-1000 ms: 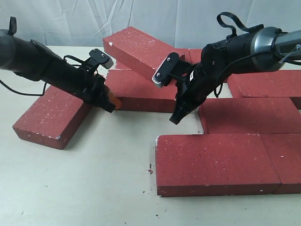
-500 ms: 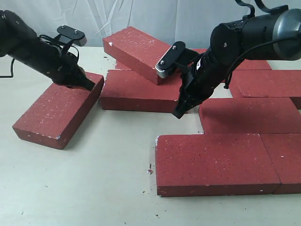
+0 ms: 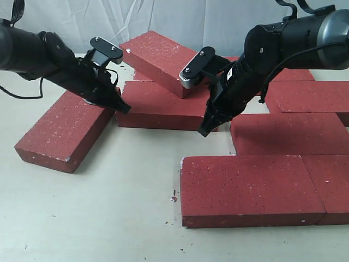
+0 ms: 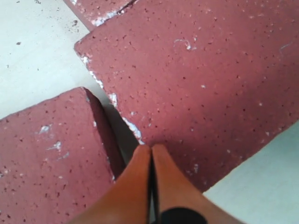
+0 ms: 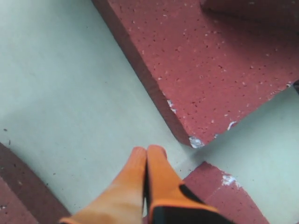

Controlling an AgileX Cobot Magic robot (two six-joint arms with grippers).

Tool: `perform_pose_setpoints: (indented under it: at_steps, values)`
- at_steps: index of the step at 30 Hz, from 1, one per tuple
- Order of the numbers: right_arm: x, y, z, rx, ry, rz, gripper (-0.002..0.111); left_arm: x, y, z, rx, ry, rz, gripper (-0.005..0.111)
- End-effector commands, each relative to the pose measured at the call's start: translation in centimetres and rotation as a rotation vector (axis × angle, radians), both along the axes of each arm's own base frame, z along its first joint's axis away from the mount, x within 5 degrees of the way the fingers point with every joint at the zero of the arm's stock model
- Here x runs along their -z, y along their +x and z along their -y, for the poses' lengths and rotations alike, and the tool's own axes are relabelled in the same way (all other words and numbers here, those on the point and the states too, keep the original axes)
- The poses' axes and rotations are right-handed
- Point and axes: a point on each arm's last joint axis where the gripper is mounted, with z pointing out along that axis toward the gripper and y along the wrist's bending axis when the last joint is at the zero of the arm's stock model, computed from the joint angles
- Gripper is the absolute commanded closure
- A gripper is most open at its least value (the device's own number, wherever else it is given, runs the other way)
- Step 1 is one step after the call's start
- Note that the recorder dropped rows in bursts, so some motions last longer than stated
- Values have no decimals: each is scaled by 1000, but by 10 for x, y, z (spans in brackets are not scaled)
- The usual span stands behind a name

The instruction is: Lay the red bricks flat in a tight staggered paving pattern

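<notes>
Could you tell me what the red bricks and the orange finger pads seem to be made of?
The red bricks look like concrete or fired clay: matte, rough, pitted, white-flecked, with chipped whitish corners. The finger pads look like smooth orange rubber or plastic; which is unclear.

We see two arms sheathed in matte black. The left arm [image 3: 43, 57] fills the upper left of the frame. The right arm [image 3: 272, 49], upper right, ends in a silver-grey collar [image 3: 334, 30]. Thin black cables [image 3: 288, 4] loop above it. The left camera box [image 3: 106, 49] is dark and the right camera box [image 3: 193, 75] is pale-faced. The left pincer [image 4: 151, 148] and the right pincer [image 5: 146, 150] are orange, with black patches.
</notes>
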Motion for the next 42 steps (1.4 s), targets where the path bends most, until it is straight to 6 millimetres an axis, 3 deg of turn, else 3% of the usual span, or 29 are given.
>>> perform_pose_setpoints:
  at_steps: [1,8,15,23,32,37,42]
  values:
    - [-4,0,0,2,9,9,109,1,1,2,2,7,14,107]
    - [-3,0,0,2,6,3,109,0,1,4,-10,-13,8,107]
    - [-2,-5,-2,20,27,-58,109,-1,-4,21,25,-11,26,107]
    - [0,-7,-1,-6,6,-78,109,-2,-3,22,22,-2,58,107]
    - [5,-5,7,-68,-105,-64,109,-17,2,-7,-58,-30,32,107]
    - [2,1,19,-6,-141,-30,109,-9,3,-10,-56,-20,4,107]
    - [-2,23,45,150,-33,43,109,1,6,-4,-63,-4,36,107]
